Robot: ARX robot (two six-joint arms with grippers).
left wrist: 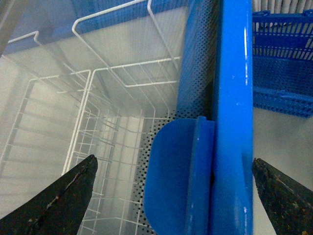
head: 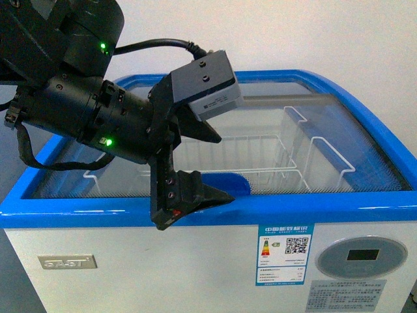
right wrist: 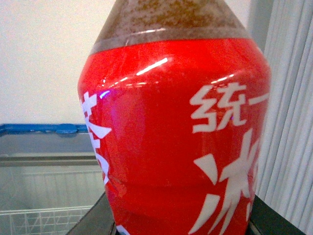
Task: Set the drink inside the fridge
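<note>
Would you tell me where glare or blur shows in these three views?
Front view: evenly lit, left gripper sharp, sheen on the fridge's glass lid. Left wrist view: wire baskets look hazy through the glass. Right wrist view: the drink bottle fills the frame, white glare streaks across it.

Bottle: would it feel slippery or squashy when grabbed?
The bottle is probably slippery: its glossy surface shows bright glints. Liquid fills it to the shoulder, so it is likely heavy for its size. A crease in its side hints at thin, squeezable walls.
</note>
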